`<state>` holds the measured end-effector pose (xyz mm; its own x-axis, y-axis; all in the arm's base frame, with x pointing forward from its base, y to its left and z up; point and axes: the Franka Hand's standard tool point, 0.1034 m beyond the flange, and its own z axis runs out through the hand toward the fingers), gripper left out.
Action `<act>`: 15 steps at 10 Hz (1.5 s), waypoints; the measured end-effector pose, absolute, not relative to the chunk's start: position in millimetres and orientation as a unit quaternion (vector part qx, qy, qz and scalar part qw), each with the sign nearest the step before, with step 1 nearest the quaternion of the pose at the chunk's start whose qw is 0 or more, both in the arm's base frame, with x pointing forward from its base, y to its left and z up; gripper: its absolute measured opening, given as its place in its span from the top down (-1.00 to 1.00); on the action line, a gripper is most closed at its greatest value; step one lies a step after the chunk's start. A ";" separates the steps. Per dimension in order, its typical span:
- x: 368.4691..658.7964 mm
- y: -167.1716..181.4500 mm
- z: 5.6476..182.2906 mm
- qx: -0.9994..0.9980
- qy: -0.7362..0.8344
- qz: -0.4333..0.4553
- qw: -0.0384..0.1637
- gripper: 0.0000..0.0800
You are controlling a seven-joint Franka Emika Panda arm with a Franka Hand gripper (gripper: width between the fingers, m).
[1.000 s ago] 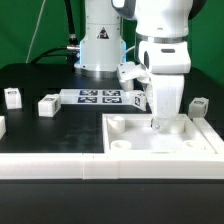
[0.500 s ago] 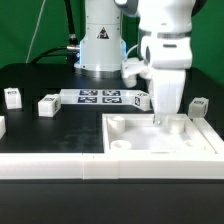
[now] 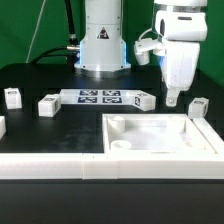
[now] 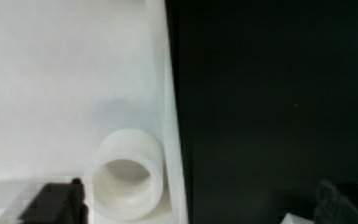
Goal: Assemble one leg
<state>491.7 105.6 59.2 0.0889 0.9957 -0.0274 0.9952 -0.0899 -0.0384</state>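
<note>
The white tray (image 3: 160, 140) lies at the front right of the exterior view. Its corner socket (image 4: 128, 176) shows empty in the wrist view. My gripper (image 3: 173, 99) hangs above the tray's far right corner, clear of it. In the wrist view my gripper (image 4: 197, 205) is open, its dark fingertips (image 4: 55, 200) wide apart with nothing between them. Several white legs lie loose on the black table: one (image 3: 143, 100) beside the marker board, one (image 3: 198, 105) behind the tray's far right corner, and two (image 3: 47, 105) (image 3: 12, 97) at the exterior view's left.
The marker board (image 3: 100, 97) lies flat behind the tray. The robot base (image 3: 100, 45) stands at the back. A white wall (image 3: 60, 166) runs along the table's front edge.
My gripper has risen from the tray's far right corner and shifted a little to the exterior view's right. The loose legs have not moved.
</note>
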 end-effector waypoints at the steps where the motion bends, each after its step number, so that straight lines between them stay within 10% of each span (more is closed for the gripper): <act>1: 491.6 105.7 59.1 -0.751 -0.660 0.023 0.005 -0.62; 15: 459.5 169.2 50.7 -0.988 0.144 0.034 0.035 -0.62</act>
